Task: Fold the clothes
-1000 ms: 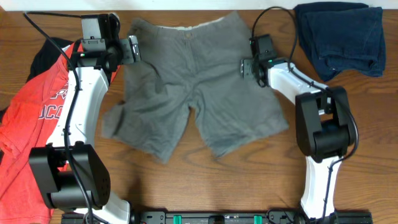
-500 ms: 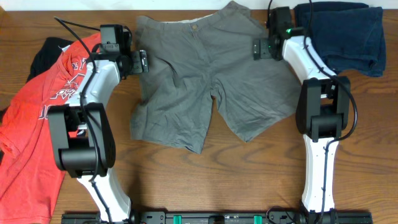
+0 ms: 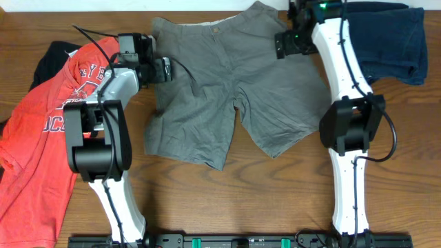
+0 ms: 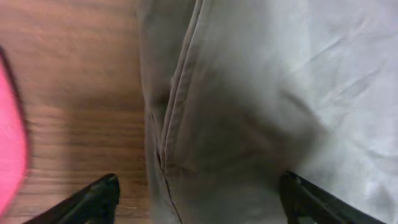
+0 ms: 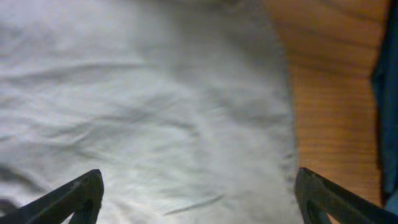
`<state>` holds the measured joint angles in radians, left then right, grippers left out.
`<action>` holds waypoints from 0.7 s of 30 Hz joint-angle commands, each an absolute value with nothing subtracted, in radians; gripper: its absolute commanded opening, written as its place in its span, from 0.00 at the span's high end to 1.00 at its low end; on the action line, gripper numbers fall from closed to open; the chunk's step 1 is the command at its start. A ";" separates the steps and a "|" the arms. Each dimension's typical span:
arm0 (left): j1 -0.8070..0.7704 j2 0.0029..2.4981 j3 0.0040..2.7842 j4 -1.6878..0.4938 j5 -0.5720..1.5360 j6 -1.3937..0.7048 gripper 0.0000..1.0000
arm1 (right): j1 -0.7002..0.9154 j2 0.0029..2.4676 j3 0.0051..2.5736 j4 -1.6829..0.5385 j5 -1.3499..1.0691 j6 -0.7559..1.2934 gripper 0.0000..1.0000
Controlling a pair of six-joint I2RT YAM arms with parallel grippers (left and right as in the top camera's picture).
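Left pincer [image 3: 162, 69]: wide apart, holding nothing; under it, the side edge of wrinkled grey cotton shorts [image 3: 220, 89].
Right pincer [image 3: 281, 44]: wide apart, holding nothing; under it, the shorts' other side.

The red T-shirt [image 3: 34, 138] is being cropped by the frame at the worktop's left edge, with the left arm [image 3: 110, 89] covering part of its white lettering. A black garment [image 3: 45, 65] is lying mostly buried beneath it near the far-left corner. Both wrist cameras are rendering the grey shorts [image 4: 261, 93] soft and blurred, and the left gripper [image 4: 198, 182] and right gripper [image 5: 199, 177] are showing only their fingertips.
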<state>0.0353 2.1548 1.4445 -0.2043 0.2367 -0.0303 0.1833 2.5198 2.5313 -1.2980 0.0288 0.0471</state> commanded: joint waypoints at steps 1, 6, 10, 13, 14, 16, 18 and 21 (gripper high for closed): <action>0.031 2.166 1.459 -0.205 0.255 -0.045 0.26 | 0.207 2.515 2.564 -1.304 0.017 0.053 0.07; 0.031 2.166 1.459 -0.227 0.281 -0.050 0.62 | 0.235 2.515 2.568 -1.316 0.001 0.078 0.11; 0.030 2.159 1.459 -0.263 0.276 -0.063 0.94 | 0.252 2.515 2.568 -1.345 -0.005 0.086 0.12; 0.042 2.117 1.459 -0.331 0.233 -0.068 0.94 | 0.258 2.515 2.568 -1.393 -0.006 0.105 0.11; 0.046 2.095 1.459 -0.360 0.202 -0.077 0.94 | 0.258 2.515 2.568 -1.411 -0.005 0.118 0.11; 0.059 2.027 1.459 -0.451 0.123 -0.088 0.94 | 0.258 2.515 2.567 -1.459 -0.006 0.145 0.10; 0.068 1.955 1.459 -0.553 0.053 -0.088 0.94 | 0.258 2.515 2.567 -1.493 -0.009 0.162 0.09; 0.076 1.826 1.459 -0.759 -0.059 -0.088 0.94 | 0.258 2.515 2.567 -1.525 -0.030 0.172 0.07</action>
